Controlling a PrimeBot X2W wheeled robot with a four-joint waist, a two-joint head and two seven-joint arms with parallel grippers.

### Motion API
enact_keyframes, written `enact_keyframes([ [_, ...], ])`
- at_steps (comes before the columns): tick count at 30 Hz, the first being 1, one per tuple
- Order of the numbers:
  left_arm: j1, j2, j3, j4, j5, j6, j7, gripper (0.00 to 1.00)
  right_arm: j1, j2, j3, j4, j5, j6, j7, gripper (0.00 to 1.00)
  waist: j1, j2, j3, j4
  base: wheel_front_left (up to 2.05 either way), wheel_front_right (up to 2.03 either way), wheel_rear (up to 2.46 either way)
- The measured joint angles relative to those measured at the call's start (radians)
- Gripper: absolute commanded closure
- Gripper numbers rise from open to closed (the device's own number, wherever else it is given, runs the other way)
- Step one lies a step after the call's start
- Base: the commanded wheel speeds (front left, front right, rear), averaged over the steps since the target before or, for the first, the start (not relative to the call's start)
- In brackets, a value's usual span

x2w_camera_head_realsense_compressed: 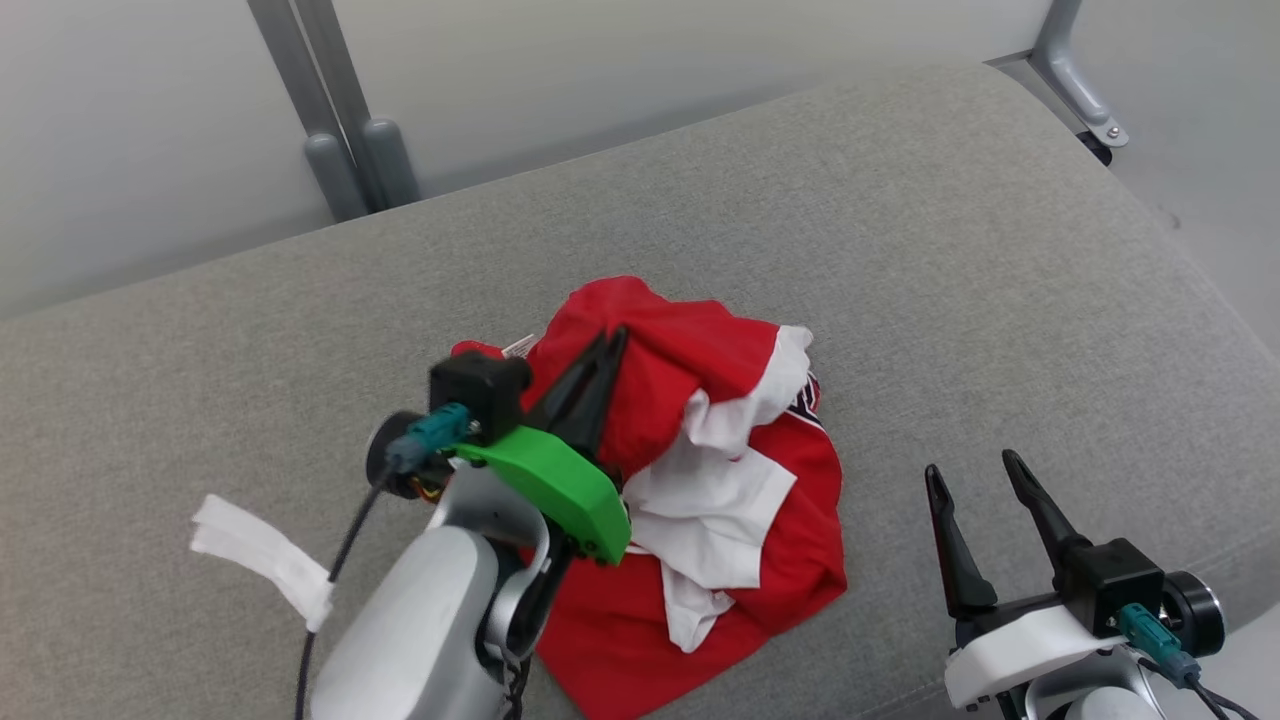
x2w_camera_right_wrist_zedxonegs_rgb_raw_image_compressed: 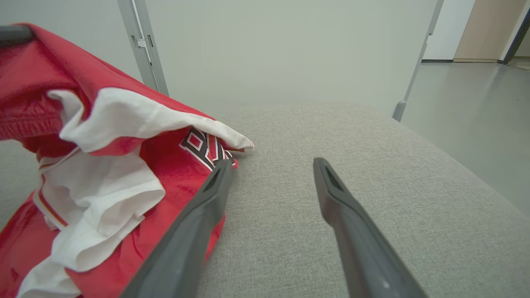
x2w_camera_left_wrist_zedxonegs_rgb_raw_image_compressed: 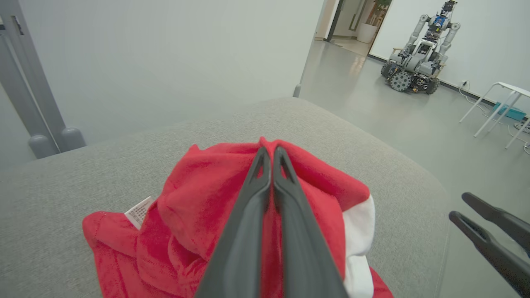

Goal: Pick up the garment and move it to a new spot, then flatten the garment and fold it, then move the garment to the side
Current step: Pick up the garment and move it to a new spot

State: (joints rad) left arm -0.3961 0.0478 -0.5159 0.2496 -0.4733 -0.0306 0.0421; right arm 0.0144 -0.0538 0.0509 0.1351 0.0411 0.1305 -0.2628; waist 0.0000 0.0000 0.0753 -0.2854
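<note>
Where the red and white garment (x2w_camera_head_realsense_compressed: 730,470) lies crumpled on the grey surface (x2w_camera_head_realsense_compressed: 1000,250), the left gripper (x2w_camera_head_realsense_compressed: 610,340) is closed, its 2 fingers pinching a raised red fold at their tips. The right gripper (x2w_camera_head_realsense_compressed: 971,463) stands open, with the garment just beside its left finger.

A grey fabric cushion (x2w_camera_head_realsense_compressed: 950,260) takes most of the head view. Behind it, two grey metal posts (x2w_camera_head_realsense_compressed: 345,140) stand before a pale wall (x2w_camera_head_realsense_compressed: 150,150). In the left wrist view, a second wheeled robot (x2w_camera_left_wrist_zedxonegs_rgb_raw_image_compressed: 418,54) stands far off on the glossy floor (x2w_camera_left_wrist_zedxonegs_rgb_raw_image_compressed: 372,103), near a white table (x2w_camera_left_wrist_zedxonegs_rgb_raw_image_compressed: 507,89) with a teal box (x2w_camera_left_wrist_zedxonegs_rgb_raw_image_compressed: 510,111) under it.
</note>
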Motion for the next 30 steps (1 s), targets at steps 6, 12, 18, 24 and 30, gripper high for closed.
enact_keyframes([
  [6, -0.043, 0.079, 0.153, -0.296, -0.034, 0.066, -0.006, 1.00, 0.021, -0.003, -0.016, -0.003, 0.000, 0.000, 0.000, 0.00, 0.0000, 0.0000, -0.015, 0.045, 0.00, 0.00, 0.00],
  [12, -0.043, 0.265, 0.368, -0.525, -0.040, 0.148, 0.099, 1.00, 0.022, -0.003, -0.024, -0.008, -0.001, 0.000, 0.000, 0.00, 0.0000, 0.0000, -0.023, 0.095, 0.00, 0.00, 0.00],
  [18, 0.019, 0.421, 0.554, -0.476, -0.107, 0.164, 0.205, 1.00, 0.021, 0.000, -0.020, -0.009, 0.001, 0.000, 0.000, 0.00, 0.0000, 0.0000, -0.012, 0.140, 0.00, 0.00, 0.00],
  [24, 0.030, 0.497, 0.671, -0.218, -0.188, 0.111, 0.193, 1.00, -0.005, 0.002, -0.011, -0.009, 0.001, 0.000, 0.000, 0.00, 0.0000, 0.0000, 0.024, 0.164, 0.00, 0.00, 0.00],
  [30, 0.069, 0.498, 0.700, 0.050, -0.229, 0.031, 0.120, 1.00, -0.027, 0.003, 0.007, -0.002, 0.003, 0.000, 0.000, 0.00, 0.0000, 0.0000, 0.057, 0.172, 0.00, 0.00, 0.00],
])
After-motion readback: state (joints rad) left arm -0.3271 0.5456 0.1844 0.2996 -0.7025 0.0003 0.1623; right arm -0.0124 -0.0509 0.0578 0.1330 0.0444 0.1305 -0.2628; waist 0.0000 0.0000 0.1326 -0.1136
